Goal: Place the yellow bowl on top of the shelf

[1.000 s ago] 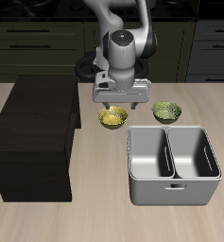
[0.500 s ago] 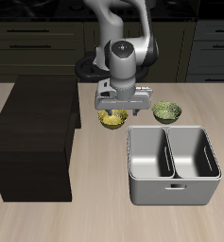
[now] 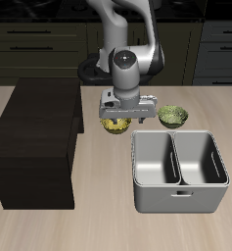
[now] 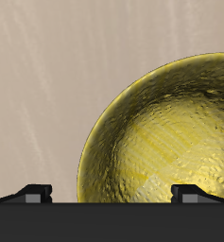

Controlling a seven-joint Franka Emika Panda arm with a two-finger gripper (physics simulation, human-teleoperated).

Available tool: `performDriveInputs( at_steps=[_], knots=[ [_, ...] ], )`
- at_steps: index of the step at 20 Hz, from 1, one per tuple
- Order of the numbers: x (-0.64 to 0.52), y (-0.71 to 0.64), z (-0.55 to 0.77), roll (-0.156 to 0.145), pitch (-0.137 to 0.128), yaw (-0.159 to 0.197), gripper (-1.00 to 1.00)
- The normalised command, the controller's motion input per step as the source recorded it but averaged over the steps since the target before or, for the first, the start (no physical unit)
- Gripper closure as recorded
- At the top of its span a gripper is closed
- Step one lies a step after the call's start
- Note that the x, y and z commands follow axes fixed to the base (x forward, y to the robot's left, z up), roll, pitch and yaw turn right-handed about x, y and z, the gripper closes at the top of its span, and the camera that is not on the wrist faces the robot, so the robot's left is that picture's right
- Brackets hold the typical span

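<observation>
The yellow bowl (image 3: 116, 125) sits on the table between the shelf (image 3: 34, 137) and the grey bin. It fills the lower right of the wrist view (image 4: 165, 132), close below the hand. My gripper (image 3: 122, 113) hangs directly over the bowl, low, with its fingers spread wide on either side of the bowl's rim. The fingertips (image 4: 33, 192) show apart in the wrist view, holding nothing. The shelf is a large dark box with a flat top, beside the bowl.
A greener, darker bowl (image 3: 172, 117) sits on the table beside the yellow one, farther from the shelf. A grey metal two-compartment bin (image 3: 180, 170) stands nearer the table's front edge. Dark kitchen cabinets run along the back.
My gripper has come down steadily toward the yellow bowl and slightly toward the table's front edge. The bowl has not moved.
</observation>
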Motion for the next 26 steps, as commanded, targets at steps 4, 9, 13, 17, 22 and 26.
performDriveInputs(
  at_steps=[4, 9, 13, 17, 22, 26],
  knots=[
    [-0.08, 0.0, -0.07, 0.026, 0.004, 0.002, 1.0],
    [-0.04, 0.0, -0.02, 0.019, -0.002, -0.007, 1.0],
    [0.01, 0.0, -0.01, 0.008, -0.001, 0.008, 1.0],
    [0.02, -0.01, 0.16, -0.015, -0.01, 0.049, 1.0],
    [0.01, -0.09, 0.4, -0.018, -0.061, 0.028, 1.0],
    [0.01, -0.07, 0.37, -0.012, -0.051, 0.018, 1.0]
  ],
)
